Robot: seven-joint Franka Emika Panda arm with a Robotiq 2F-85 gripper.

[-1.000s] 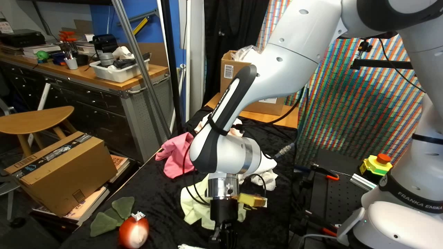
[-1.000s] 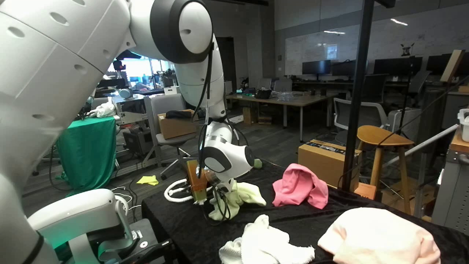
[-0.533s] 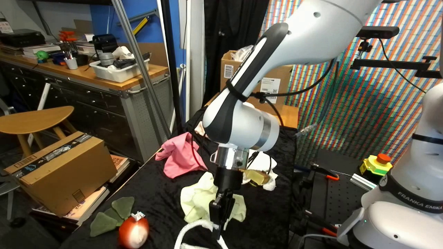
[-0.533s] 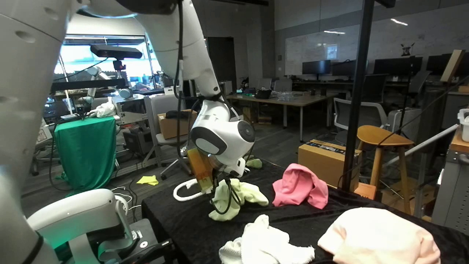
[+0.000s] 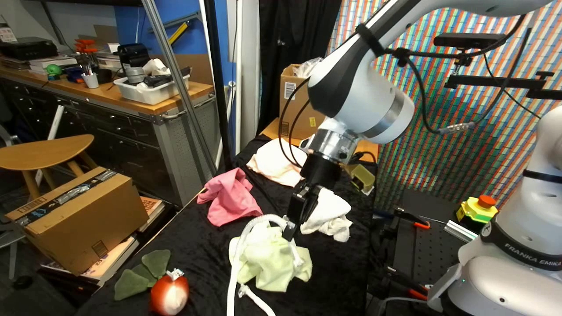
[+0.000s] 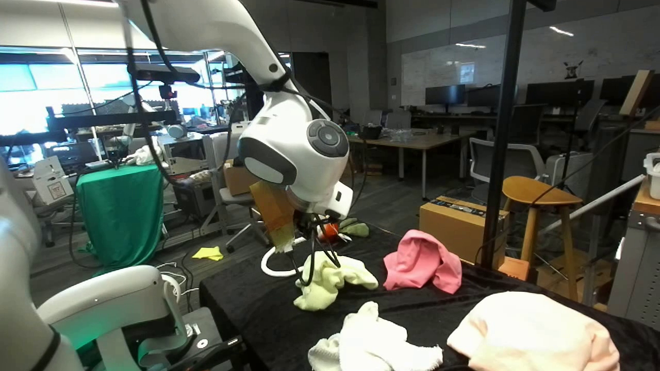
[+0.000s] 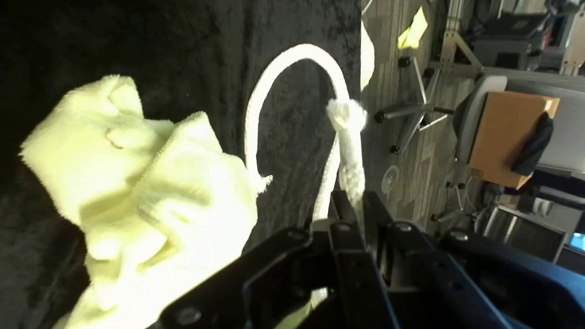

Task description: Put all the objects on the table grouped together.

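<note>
My gripper (image 7: 357, 201) is shut on a white rope (image 7: 301, 51) close to its frayed end. In an exterior view the gripper (image 5: 290, 229) hangs above the black-covered table (image 5: 197, 250), and the rope (image 5: 235, 267) arches down from it in front of a pale green rag (image 5: 272, 263). That rag (image 7: 183, 196) fills the left of the wrist view. A pink rag (image 6: 423, 263), a white rag (image 6: 371, 342) and a pale peach rag (image 6: 536, 330) lie apart on the table. Near its edge sits a red round thing (image 5: 170, 295) beside green leaf-like cloth (image 5: 151, 267).
A cardboard box (image 5: 79, 219) stands on the floor beyond the table edge, near a wooden stool (image 6: 541, 190). Another box (image 5: 303, 109) is behind the table. A black upright post (image 6: 500, 134) rises alongside. Cables loop around the wrist of the arm.
My gripper has risen and moved toward the peach rag's end of the table, carrying the rope across in front of the pale green rag. The peach rag, mostly covered by the arm before, now shows.
</note>
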